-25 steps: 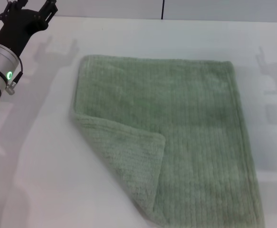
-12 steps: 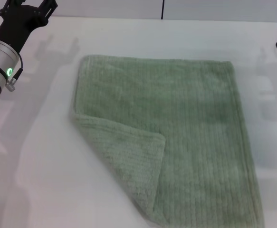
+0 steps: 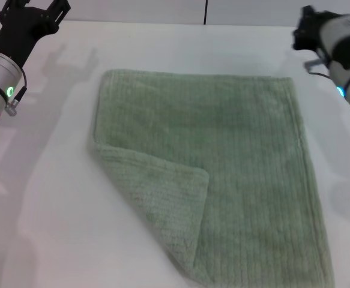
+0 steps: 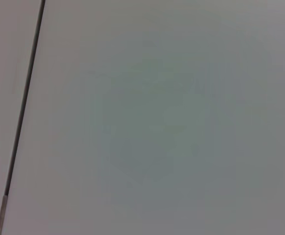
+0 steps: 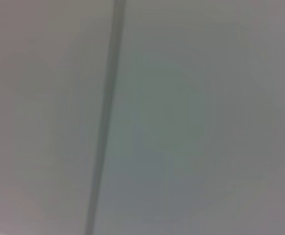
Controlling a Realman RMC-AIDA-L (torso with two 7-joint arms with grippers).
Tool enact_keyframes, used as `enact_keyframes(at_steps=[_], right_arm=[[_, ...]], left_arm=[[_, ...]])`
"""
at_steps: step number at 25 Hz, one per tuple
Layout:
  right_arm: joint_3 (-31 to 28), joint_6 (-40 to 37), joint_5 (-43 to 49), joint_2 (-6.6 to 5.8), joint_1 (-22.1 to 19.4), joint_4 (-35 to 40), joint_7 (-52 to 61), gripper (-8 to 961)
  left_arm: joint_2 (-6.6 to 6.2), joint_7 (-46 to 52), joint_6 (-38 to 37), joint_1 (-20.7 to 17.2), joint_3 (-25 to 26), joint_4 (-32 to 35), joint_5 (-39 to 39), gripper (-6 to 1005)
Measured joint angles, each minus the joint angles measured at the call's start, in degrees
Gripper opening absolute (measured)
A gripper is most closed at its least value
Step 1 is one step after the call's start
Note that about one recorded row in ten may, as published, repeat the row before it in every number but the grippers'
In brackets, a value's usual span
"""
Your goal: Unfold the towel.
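Note:
The sage-green ribbed towel (image 3: 229, 138) lies flat on the white table in the head view. Its near-left corner (image 3: 159, 201) is folded over onto the cloth, showing the fluffier underside. My left gripper (image 3: 35, 7) is at the far left, above the table and well clear of the towel, with its fingers spread open and empty. My right gripper (image 3: 305, 30) is at the far right, just beyond the towel's far right corner, and blurred. Neither wrist view shows the towel or any fingers.
The white table (image 3: 54, 210) extends left of the towel and beyond its far edge. A dark vertical seam (image 3: 205, 12) runs up the wall behind. It also shows in the left wrist view (image 4: 22, 112) and the right wrist view (image 5: 105, 122).
My right arm has swung in from the right edge of the view towards the towel's far right corner. The left arm has barely shifted. The towel has not moved.

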State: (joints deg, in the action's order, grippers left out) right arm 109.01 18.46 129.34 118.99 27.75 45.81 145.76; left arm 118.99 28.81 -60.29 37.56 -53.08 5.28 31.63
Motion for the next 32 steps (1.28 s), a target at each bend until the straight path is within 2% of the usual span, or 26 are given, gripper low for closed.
enact_keyframes(at_steps=[1, 2, 4, 5, 6, 7, 8, 9, 13, 15, 16, 19, 20, 24, 25, 26, 29, 30, 32], right_arm=[[0.0, 0.0, 0.0, 0.00, 0.0, 0.0, 0.0, 31], [-2.2, -6.0, -0.2, 0.08, -0.4, 3.5, -2.6, -3], [-5.9, -15.7, -0.2, 0.13, -0.7, 8.3, -4.6, -2], [-10.6, -26.9, -0.2, 0.04, -0.7, 12.9, -5.3, -1], [-10.6, -26.9, -0.2, 0.04, -0.7, 12.9, -5.3, -1], [-13.3, -32.2, -0.1, -0.08, -0.4, 14.9, -5.3, -1], [-18.4, -42.4, 0.4, -0.23, 0.8, 17.3, -5.3, 0], [-18.4, -42.4, 0.4, -0.23, 0.8, 17.3, -5.3, 0], [-28.4, -62.3, 4.5, -0.46, 5.5, 18.9, -5.0, 0], [-34.4, -73.9, 10.4, -0.50, 10.6, 17.6, -3.9, 1], [-34.4, -73.9, 10.4, -0.50, 10.6, 17.6, -3.9, 1], [-37.5, -81.0, 15.9, -1.00, 15.4, 14.4, -2.7, 1], [-37.9, -83.0, 17.2, -1.52, 17.5, 12.0, -2.8, 2], [-37.9, -84.7, 17.9, -2.39, 20.4, 7.6, -3.8, 2], [-38.0, -85.1, 18.1, -2.95, 22.5, 3.7, -5.6, 2], [-38.0, -85.1, 18.1, -2.95, 22.5, 3.7, -5.6, 3], [-38.2, -84.7, 18.2, -3.59, 25.5, -2.4, -8.4, 3], [-38.2, -83.9, 18.2, -3.96, 27.3, -6.5, -10.0, 3], [-38.3, -83.4, 18.2, -4.08, 27.9, -7.9, -10.5, 4]], left_arm=[[0.00, 0.0, 0.0, 0.0, 0.0, 0.0, 0.0, 784], [0.00, 0.0, 0.0, -0.1, 0.0, 0.0, 0.0, 784], [0.01, 0.0, 0.0, -0.1, 0.0, 0.0, 0.0, 785], [0.01, 0.0, 0.0, -0.1, 0.0, 0.0, 0.0, 785], [0.01, 0.0, 0.0, -0.2, 0.0, 0.0, 0.0, 785], [0.01, 0.0, 0.0, -0.2, 0.0, 0.0, 0.0, 785], [0.01, 0.0, -0.1, -0.2, 0.0, 0.0, 0.0, 785], [0.01, 0.0, -0.1, -0.2, 0.0, 0.0, 0.0, 785], [0.01, 0.0, -0.2, -0.2, 0.0, 0.0, 0.0, 785], [0.01, -0.1, -0.6, -0.2, 0.0, 0.0, 0.0, 785], [0.01, -0.1, -0.6, -0.2, 0.0, 0.0, 0.0, 785], [0.01, -0.1, -1.2, -0.3, 0.0, 0.0, 0.0, 785], [0.01, -0.1, -1.5, -0.3, 0.0, 0.0, 0.0, 785], [0.01, -0.1, -1.6, -0.3, 0.0, 0.0, 0.0, 784], [0.01, -0.1, -1.7, -0.3, 0.0, 0.0, 0.0, 784], [0.01, -0.1, -1.7, -0.3, 0.0, 0.0, 0.0, 784], [0.06, -0.1, -2.0, -0.3, 0.0, 0.0, 0.0, 784], [0.08, -0.1, -2.2, -0.4, 0.0, 0.0, 0.0, 784], [0.08, -0.1, -2.3, -0.4, -0.1, 0.0, 0.0, 784]])
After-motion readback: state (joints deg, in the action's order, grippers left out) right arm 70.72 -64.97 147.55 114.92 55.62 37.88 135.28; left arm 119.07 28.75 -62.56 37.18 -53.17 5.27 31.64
